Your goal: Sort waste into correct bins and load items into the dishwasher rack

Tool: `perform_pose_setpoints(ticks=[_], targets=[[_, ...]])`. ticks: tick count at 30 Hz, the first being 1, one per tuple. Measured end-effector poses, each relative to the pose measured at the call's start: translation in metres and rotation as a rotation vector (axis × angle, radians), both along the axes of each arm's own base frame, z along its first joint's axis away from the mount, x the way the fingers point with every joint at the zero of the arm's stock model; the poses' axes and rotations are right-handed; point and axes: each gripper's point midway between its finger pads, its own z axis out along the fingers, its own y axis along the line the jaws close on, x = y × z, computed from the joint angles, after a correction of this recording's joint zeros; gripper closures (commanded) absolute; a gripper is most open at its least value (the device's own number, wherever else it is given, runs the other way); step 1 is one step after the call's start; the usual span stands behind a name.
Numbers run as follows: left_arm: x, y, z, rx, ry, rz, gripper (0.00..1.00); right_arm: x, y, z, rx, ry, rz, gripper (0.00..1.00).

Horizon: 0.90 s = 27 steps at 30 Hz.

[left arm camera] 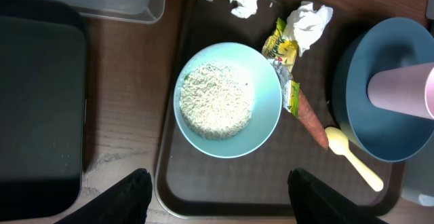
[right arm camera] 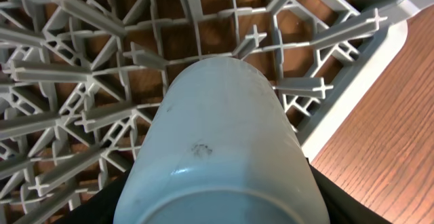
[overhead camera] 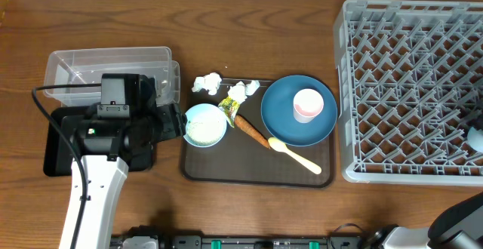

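My left gripper (left arm camera: 220, 203) hangs open just short of the light blue bowl (left arm camera: 227, 100) of rice (overhead camera: 204, 130), at the brown tray's left end. Tissue wads (overhead camera: 207, 83) (left arm camera: 308, 20), a yellow-green wrapper (left arm camera: 285, 61), an orange carrot piece (left arm camera: 312, 119) and the pale yellow spoon (overhead camera: 294, 155) lie on that tray. The pink cup (overhead camera: 307, 104) stands upright on the dark blue plate (overhead camera: 283, 121). My right gripper (right arm camera: 220, 210) is shut on the light blue cup (right arm camera: 217, 142) (overhead camera: 476, 137), held bottom-up over the grey dishwasher rack (overhead camera: 407, 90) near its right edge.
The clear tub (overhead camera: 75, 64) stands at the back left, with the black tray (overhead camera: 53, 155) in front of it under my left arm. The brown serving tray (overhead camera: 226, 166) sits between these bins and the rack. Bare wood table (right arm camera: 386, 136) shows beyond the rack's edge.
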Motion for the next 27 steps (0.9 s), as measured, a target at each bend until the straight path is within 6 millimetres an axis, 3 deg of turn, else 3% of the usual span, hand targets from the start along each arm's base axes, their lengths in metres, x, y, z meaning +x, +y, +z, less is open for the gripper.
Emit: perform_pose_setpoints(ticks=[9, 15, 18, 21, 24, 25, 27], targets=[[-0.001, 0.000, 0.000, 0.000, 0.003, 0.000, 0.33, 0.017, 0.004, -0.006, 0.050, -0.065, 0.034, 0.97], [-0.001, 0.000, 0.000, 0.000, 0.003, 0.000, 0.33, 0.004, 0.007, -0.011, 0.058, -0.001, 0.016, 0.98], [-0.001, 0.000, 0.000, 0.000, 0.003, 0.000, 0.33, -0.001, 0.007, -0.012, 0.052, 0.019, 0.009, 0.92], [-0.001, 0.000, -0.001, 0.000, 0.005, 0.000, 0.33, -0.001, 0.006, -0.014, 0.048, 0.021, 0.007, 0.73], [-0.002, 0.000, -0.001, 0.000, 0.010, 0.000, 0.33, -0.002, 0.007, -0.016, 0.053, 0.024, 0.008, 0.35], [-0.002, 0.000, -0.001, 0.000, 0.010, 0.000, 0.33, -0.002, 0.007, -0.016, 0.053, 0.022, 0.006, 0.27], [-0.002, 0.000, -0.001, 0.000, 0.010, 0.000, 0.33, 0.000, 0.006, -0.016, 0.050, 0.014, 0.005, 0.19]])
